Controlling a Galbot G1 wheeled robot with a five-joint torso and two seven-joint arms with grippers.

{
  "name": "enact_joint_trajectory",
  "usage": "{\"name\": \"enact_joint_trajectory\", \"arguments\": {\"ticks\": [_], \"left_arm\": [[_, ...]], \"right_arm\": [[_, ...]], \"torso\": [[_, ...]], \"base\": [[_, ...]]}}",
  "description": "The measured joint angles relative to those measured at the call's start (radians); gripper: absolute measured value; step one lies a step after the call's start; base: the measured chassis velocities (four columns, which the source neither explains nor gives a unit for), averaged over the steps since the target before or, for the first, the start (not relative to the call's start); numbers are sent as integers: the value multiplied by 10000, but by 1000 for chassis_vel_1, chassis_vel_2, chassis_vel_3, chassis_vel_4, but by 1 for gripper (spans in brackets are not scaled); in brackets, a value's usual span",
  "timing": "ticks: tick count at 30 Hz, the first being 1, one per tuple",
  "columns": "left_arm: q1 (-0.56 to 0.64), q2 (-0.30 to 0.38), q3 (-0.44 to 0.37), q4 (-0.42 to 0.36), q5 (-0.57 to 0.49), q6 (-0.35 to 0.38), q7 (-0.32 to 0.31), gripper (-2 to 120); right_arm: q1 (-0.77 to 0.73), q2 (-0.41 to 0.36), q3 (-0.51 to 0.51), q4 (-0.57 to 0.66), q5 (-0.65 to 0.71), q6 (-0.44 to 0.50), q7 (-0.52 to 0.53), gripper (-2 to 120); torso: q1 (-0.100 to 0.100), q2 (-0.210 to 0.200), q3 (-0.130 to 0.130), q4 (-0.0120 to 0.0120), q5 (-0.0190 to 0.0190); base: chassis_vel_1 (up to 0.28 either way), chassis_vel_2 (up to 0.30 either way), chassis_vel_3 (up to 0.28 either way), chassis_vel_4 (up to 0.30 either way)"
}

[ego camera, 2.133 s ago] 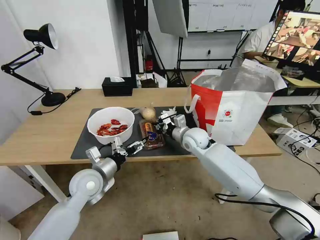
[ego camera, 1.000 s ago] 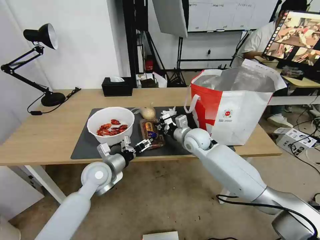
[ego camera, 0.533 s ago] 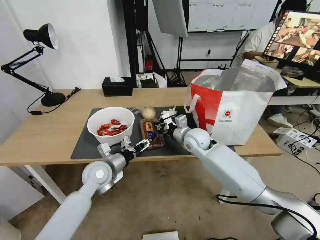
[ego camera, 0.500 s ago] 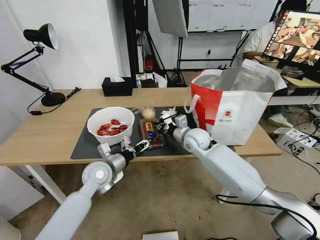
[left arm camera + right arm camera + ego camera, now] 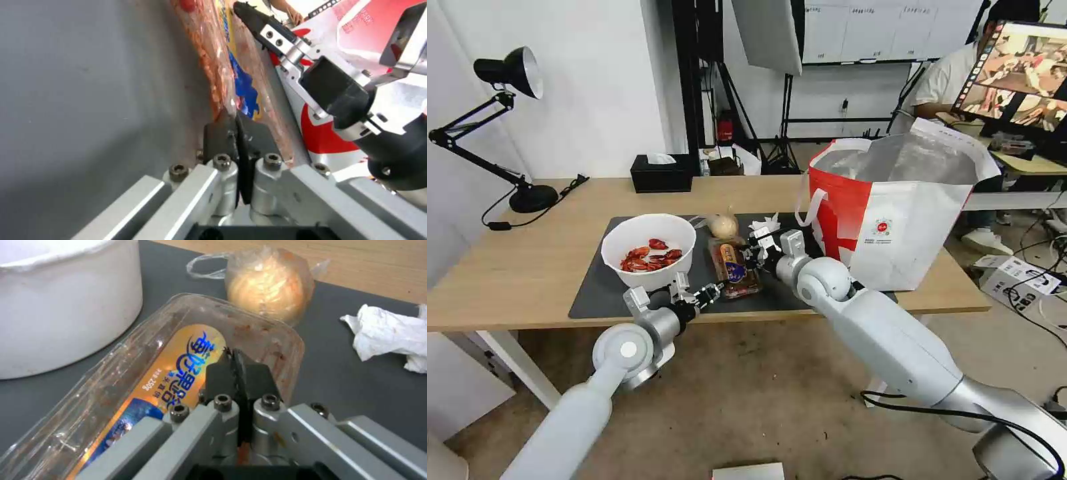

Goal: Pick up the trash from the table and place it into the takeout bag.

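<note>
On the dark grey mat (image 5: 600,287) of the light-wood worktop (image 5: 520,267), both arms are at the clear plastic tray (image 5: 732,268), which lies between the white bowl (image 5: 648,249) with red crayfish shells and the takeout bag (image 5: 894,213). The left gripper (image 5: 710,293) is at the near end of the tray, close to the worktop's front edge; in the left wrist view its fingers (image 5: 231,133) are pressed together on the thin edge of the tray (image 5: 231,76). The right gripper (image 5: 755,251) is at the tray's side that faces the bag; in the right wrist view its fingers (image 5: 236,373) are also closed tight, pinching the tray's rim (image 5: 285,340), and the tray shows an orange and blue label and reddish food scraps. Behind the tray, the small beige knotted lump (image 5: 724,225) sits on the mat, and the crumpled white tissue (image 5: 766,223) lies just beside it, toward the bag. The takeout bag stands upright on the right part of the worktop, its mouth open and the silver lining visible. A black tissue box (image 5: 661,173) and a black desk lamp (image 5: 507,127) stand at the far side of the worktop.
</note>
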Motion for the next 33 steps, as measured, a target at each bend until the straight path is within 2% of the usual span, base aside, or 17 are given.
{"name": "enact_joint_trajectory", "arguments": {"ticks": [11,16,18,19,22,23,25,26,29,30,33], "left_arm": [[96,106,-119,-119,36,-140,-2,0],[178,271,-269,-471,160,-191,17,0],[224,354,-321,-667,281,-217,25,0],[224,354,-321,-667,281,-217,25,0],[282,506,-453,-1036,463,-274,49,0],[282,506,-453,-1036,463,-274,49,0],[290,675,-574,-1261,640,-341,73,0],[290,675,-574,-1261,640,-341,73,0],[288,1078,-870,-1532,914,-474,92,0],[288,1078,-870,-1532,914,-474,92,0],[177,1444,-1112,-1679,1087,-620,101,0]], "right_arm": [[-62,-124,258,419,451,64,139,0],[-358,-688,810,1314,842,948,335,0],[-698,-1067,1223,1929,1207,1406,380,12],[-698,-1067,1223,1929,1207,1406,380,12],[-1551,-1697,1927,2997,1553,1863,451,25],[-1551,-1697,1927,2997,1553,1863,451,25],[-2349,-2024,2560,3711,1672,2155,611,35],[-2349,-2024,2560,3711,1672,2155,611,35],[-3908,-2361,3615,4743,1680,2538,834,51],[-3908,-2361,3615,4743,1680,2538,834,51],[-5225,-2392,4421,5516,1443,2725,913,65]], "torso": [[0,0,0,1,0],[0,0,0,0,0],[1,0,0,1,1],[1,0,0,1,1],[0,0,-1,0,0],[0,0,-1,0,0],[-1,0,-1,-1,0],[-1,0,-1,-1,0],[-1,1,-2,-1,1],[-1,1,-2,-1,1],[-1,1,-2,1,-1]], "base": [[0,0,0,0],[0,0,0,0],[0,0,0,0],[0,0,0,0],[0,0,0,0],[0,0,0,0],[0,0,0,0],[0,0,0,0],[0,0,0,0],[0,0,0,0],[0,0,0,0]]}}
